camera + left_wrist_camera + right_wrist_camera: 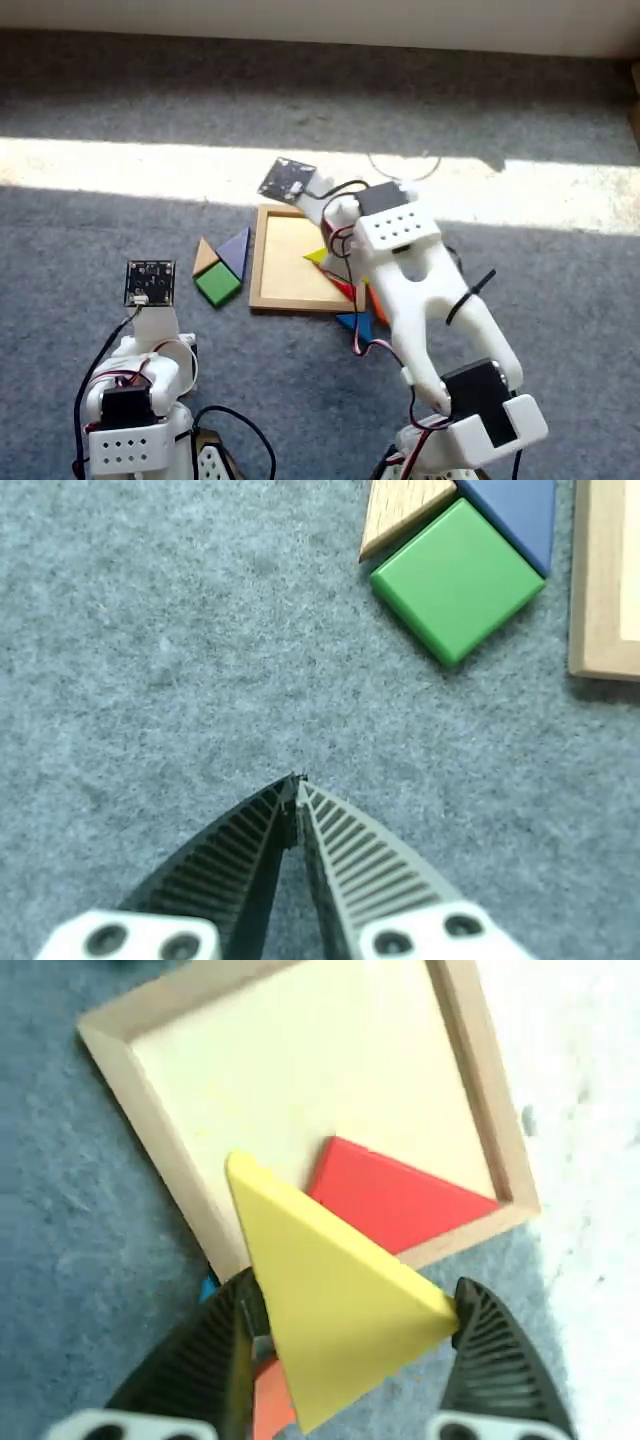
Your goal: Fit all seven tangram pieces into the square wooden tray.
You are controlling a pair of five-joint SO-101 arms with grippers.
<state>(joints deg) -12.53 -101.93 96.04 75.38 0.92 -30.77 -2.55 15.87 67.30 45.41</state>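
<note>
Square wooden tray (285, 248): lies flat on the grey-blue carpet (300, 400), between the two arms. Its far edge meets the sunlit band (150, 165).
Tray floor: bare over most of its area, with the open room toward the far rim and the side facing the left arm.
Red triangle (395, 1200): flat inside the tray, tucked into the corner nearest the right arm's base, with one edge along the rim.
Yellow triangle (335, 1310): pinched across its width by the right gripper (350, 1310), one finger on each side. It is held over the tray's near part with one sharp corner pointing inward. It does not touch the floor.
Orange piece (270, 1400): on the carpet just outside the tray's right rim, under the right gripper and largely hidden.
Blue piece (352, 322): on the carpet beside the orange one, partly under the right arm.
Green square (458, 580): on the carpet beside the tray's outer rim, apart from it by a narrow strip.
Pale wooden triangle (405, 510): touches the green square's far edge.
Blue-violet piece (510, 510): touches the green square, next to the wooden triangle on the side nearer the tray.
Left gripper (298, 782): fingers pressed together with nothing between them, low over bare carpet and well apart from the green square.
</note>
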